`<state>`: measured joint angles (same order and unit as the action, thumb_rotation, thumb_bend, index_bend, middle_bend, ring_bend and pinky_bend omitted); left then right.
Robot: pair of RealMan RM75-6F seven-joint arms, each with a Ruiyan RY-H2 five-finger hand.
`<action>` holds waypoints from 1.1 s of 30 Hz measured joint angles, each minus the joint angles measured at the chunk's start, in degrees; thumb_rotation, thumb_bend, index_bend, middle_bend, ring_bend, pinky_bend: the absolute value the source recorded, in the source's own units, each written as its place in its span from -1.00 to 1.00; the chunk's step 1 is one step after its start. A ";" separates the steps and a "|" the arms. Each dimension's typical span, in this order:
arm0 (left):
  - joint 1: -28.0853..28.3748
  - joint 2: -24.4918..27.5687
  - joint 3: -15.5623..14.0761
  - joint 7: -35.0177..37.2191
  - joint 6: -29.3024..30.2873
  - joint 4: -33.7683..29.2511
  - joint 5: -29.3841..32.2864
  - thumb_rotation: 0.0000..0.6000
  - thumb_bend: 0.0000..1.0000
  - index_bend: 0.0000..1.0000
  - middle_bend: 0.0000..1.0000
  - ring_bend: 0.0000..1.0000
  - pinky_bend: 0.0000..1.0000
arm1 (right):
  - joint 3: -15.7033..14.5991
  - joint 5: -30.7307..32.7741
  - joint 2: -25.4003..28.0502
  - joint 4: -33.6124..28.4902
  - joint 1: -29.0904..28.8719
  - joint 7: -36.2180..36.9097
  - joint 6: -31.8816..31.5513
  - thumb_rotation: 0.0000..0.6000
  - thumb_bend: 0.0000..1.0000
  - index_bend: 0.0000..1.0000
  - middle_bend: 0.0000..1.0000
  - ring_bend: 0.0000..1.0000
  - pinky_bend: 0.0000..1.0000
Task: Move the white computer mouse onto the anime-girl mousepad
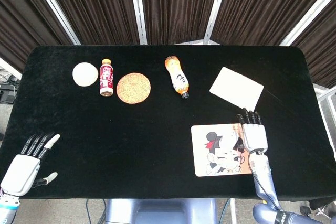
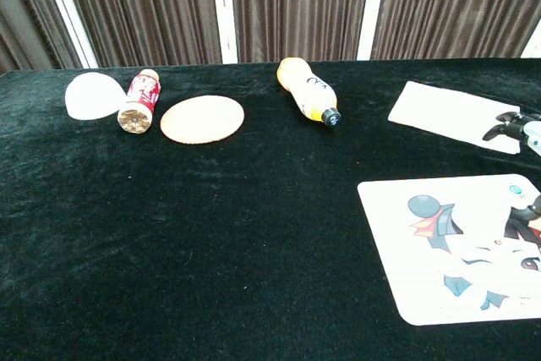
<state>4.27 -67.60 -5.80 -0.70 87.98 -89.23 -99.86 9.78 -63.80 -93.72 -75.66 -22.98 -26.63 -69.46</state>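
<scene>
White mouse (image 1: 230, 141) on mousepad (image 1: 207, 163) (just left of right hand (image 1: 254, 136)); fingers spread, empty.

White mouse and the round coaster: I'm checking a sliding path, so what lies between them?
Only bare black cloth lies between the white mouse and the coaster. Both the head and chest views show it.

Both hands silver-grey w/ black fingers. Left hand (image 1: 23, 167): one white fingertip, pale thumb. Right hand (image 1: 253, 136): blue-grey forearm, thin cable along it.
</scene>
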 measured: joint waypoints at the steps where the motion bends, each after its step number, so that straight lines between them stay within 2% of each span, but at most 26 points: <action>1: 0.00 -0.01 0.02 0.01 -0.01 -0.02 0.04 1.00 -0.75 -1.00 -1.00 -1.00 -1.00 | 0.08 -0.27 -0.17 0.43 -0.14 0.36 0.03 1.00 -0.99 -0.70 -1.00 -1.00 -1.00; 14: -0.01 0.00 0.11 0.17 -0.05 -0.03 0.20 1.00 -0.75 -1.00 -1.00 -1.00 -1.00 | -0.43 -4.14 -1.50 2.34 -1.00 3.43 -0.07 1.00 -1.00 -0.70 -1.00 -1.00 -1.00; 24: -0.11 -0.42 0.70 0.31 0.17 0.60 1.03 1.00 -0.75 -1.00 -1.00 -1.00 -1.00 | 0.23 -7.26 0.77 0.80 0.60 4.55 -6.00 1.00 -1.00 -0.70 -1.00 -1.00 -1.00; 28: -0.42 -1.03 1.15 -0.07 0.81 0.99 1.51 1.00 -0.75 -1.00 -1.00 -1.00 -1.00 | -1.64 -10.24 3.54 -1.51 3.00 6.02 -9.10 1.00 -1.00 -0.70 -1.00 -1.00 -1.00; 33: -1.17 -2.36 1.88 -1.08 2.04 1.90 2.40 1.00 -0.75 -1.00 -1.00 -1.00 -1.00 | -6.02 -14.42 8.06 -5.15 7.37 10.71 -12.71 1.00 -1.00 -0.71 -1.00 -1.00 -1.00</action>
<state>3.09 -69.96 -3.92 -1.78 90.02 -87.33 -97.46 3.75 -78.22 -85.67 -80.81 -15.61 -15.92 -82.17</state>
